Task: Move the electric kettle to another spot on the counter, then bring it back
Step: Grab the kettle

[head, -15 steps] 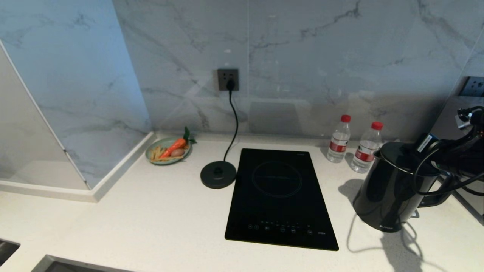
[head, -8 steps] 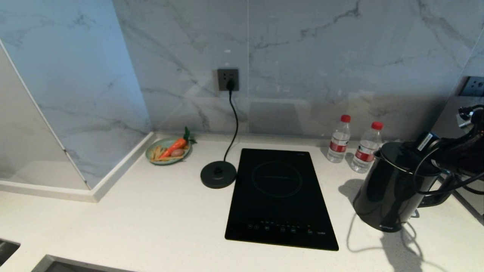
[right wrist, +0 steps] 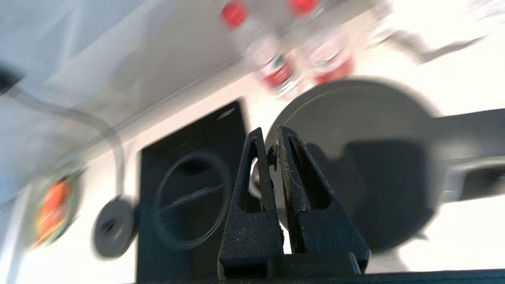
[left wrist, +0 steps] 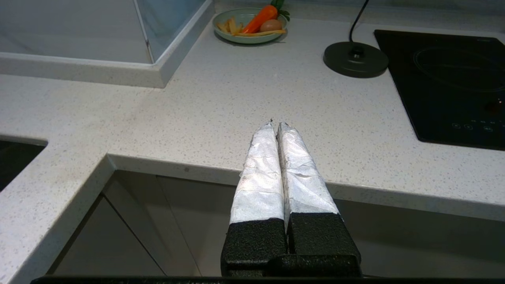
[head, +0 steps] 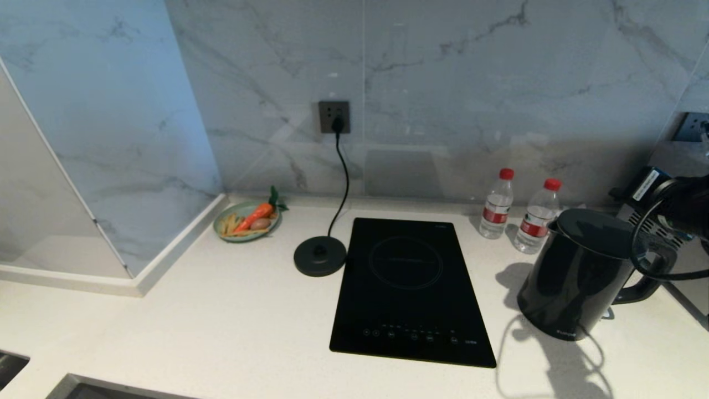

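- Black and glossy, the electric kettle is sitting upright on the counter at the right, just past the right edge of the cooktop, with its handle pointing right and nothing gripping it.
- Right pincer is hanging above the kettle, looking down on the lid; its fingers are pressed nearly together with nothing between them. In the head view only a bit of the right arm and its cable are showing at the right edge, beside the handle.
- Left pincer is hovering over the front edge of the counter, well apart from the kettle, with its foil-wrapped fingers closed on nothing.
- Round power base is sitting empty just left of the cooktop, its cord running up to the wall socket.
- Two water bottles with red caps are standing near the wall just behind the kettle.
- Green plate with a carrot and other food is sitting in the back left corner.
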Motion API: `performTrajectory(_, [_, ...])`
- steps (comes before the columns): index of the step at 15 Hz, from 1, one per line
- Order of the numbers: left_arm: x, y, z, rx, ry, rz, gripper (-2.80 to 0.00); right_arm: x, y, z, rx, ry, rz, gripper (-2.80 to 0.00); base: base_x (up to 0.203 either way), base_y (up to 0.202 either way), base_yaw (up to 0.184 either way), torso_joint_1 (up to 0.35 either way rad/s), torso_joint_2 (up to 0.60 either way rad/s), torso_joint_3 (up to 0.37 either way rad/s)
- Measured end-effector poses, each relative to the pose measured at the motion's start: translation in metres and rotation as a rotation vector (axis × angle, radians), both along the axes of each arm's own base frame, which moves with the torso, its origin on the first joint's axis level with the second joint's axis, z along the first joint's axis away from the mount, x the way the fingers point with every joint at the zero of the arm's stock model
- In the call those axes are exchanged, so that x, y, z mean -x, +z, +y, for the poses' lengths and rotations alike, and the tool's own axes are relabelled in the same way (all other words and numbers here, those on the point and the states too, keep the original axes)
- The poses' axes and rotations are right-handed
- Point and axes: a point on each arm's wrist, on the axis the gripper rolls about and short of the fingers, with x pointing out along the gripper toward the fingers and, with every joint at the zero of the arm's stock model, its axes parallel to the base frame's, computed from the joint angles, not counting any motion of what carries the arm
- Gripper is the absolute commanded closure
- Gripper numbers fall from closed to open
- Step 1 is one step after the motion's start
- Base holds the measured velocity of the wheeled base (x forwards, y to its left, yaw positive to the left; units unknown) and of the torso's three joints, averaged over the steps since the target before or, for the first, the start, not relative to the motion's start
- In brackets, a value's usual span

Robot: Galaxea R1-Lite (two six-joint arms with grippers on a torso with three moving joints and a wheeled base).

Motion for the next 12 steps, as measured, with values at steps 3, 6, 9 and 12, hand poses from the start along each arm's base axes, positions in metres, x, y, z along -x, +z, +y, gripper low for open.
performTrajectory(3, [0.0,0.0,0.0,0.0,0.0,-0.001,0.0,0.026,0.014,0.005,0.093,-0.044,0.034,0.0,0.0,0.0,0.0,0.0,0.0,0.0])
performTrajectory(6, [0.0,0.0,0.0,0.0,0.0,0.0,0.0,0.056,0.014,0.008,0.153,-0.113,0.11,0.0,0.0,0.0,0.0,0.0,0.0,0.0])
performTrajectory(9, [0.0,0.0,0.0,0.0,0.0,0.0,0.0,0.081,-0.006,0.01,0.242,-0.161,0.203,0.0,0.0,0.0,0.0,0.0,0.0,0.0])
performTrajectory(12, [0.0,0.0,0.0,0.0,0.0,-0.001,0.0,0.111,-0.037,0.013,0.321,-0.145,0.288,0.0,0.0,0.0,0.0,0.0,0.0,0.0])
